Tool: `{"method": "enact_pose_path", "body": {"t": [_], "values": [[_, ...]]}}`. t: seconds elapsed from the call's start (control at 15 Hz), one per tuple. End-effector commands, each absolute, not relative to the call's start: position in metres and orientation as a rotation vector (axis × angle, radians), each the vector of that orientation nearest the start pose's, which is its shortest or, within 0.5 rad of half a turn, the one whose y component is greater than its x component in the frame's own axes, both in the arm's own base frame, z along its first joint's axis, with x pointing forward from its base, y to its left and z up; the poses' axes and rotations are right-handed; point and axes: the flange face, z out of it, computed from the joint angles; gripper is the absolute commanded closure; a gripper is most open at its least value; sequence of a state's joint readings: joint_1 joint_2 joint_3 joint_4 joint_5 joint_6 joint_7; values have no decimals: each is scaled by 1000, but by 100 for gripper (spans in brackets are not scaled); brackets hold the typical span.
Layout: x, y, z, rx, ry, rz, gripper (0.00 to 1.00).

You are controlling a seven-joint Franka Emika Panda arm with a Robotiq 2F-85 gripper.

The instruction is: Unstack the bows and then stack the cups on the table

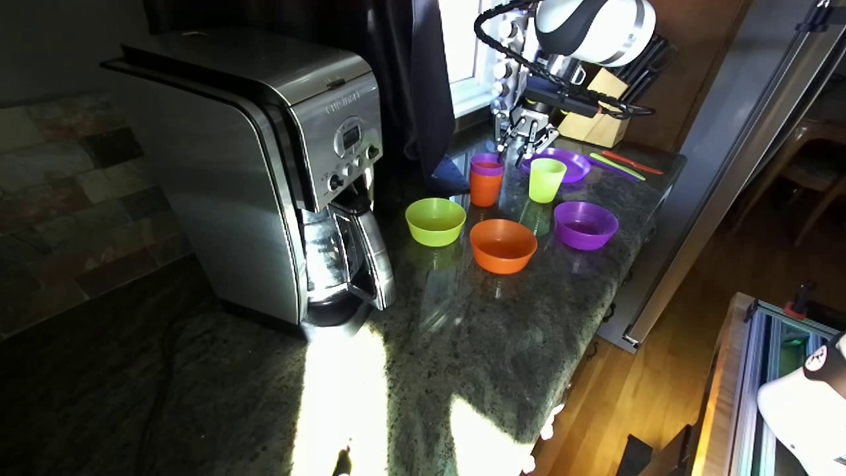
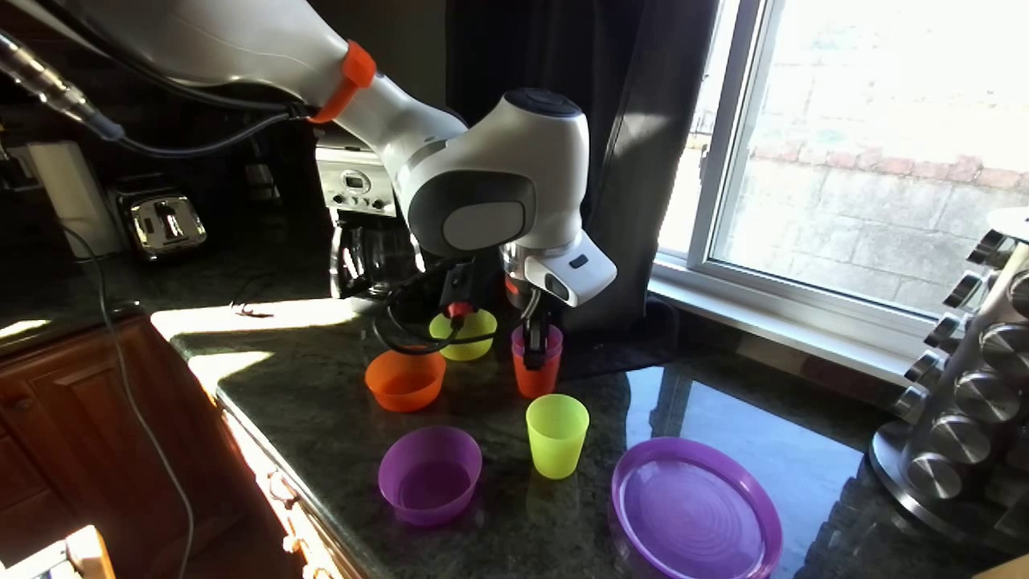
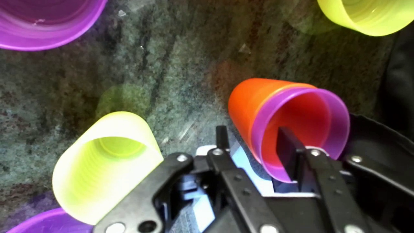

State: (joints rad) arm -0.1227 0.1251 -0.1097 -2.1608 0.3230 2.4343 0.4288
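A purple cup (image 1: 486, 165) is nested in an orange cup (image 1: 486, 192), upright on the table (image 1: 423, 357). A lime-green cup (image 1: 546, 182) stands apart beside them; it also shows in the wrist view (image 3: 119, 127). The lime-green bowl (image 1: 435, 228), orange bowl (image 1: 503, 250) and purple bowl (image 1: 585, 228) stand separately. My gripper (image 3: 254, 145) is open at the nested cups. In the wrist view one finger overlaps the mouth of the purple cup (image 3: 338, 113), and the other is outside, between this pair and the lime-green cup. I cannot tell whether the finger touches the rim.
A purple plate (image 2: 695, 515) lies near the lime-green cup, with coloured cutlery (image 1: 621, 165) beside it. A knife block (image 1: 598, 112) and a spice rack (image 2: 957, 402) stand close by. A coffee maker (image 1: 264, 178) stands beyond the bowls. A dark curtain (image 2: 643, 161) hangs behind the nested cups.
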Motion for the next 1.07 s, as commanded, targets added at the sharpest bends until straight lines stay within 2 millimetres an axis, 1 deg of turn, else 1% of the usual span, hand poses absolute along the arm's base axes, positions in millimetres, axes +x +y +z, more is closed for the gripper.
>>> {"method": "enact_pose_path", "body": {"t": [0.0, 0.07, 0.2, 0.27, 0.47, 0.67, 0.87, 1.0], "values": [[541, -141, 374, -2627, 1239, -217, 26], [536, -144, 379, -2633, 1230, -225, 17], [526, -155, 388, -2655, 1218, -244, 4], [518, -162, 391, -2672, 1192, -246, 0], [492, -179, 398, -2739, 978, -243, 0], [467, -196, 398, -2826, 757, -207, 0], [448, -209, 392, -2909, 612, -151, 0], [442, -216, 386, -2957, 573, -108, 0]]}}
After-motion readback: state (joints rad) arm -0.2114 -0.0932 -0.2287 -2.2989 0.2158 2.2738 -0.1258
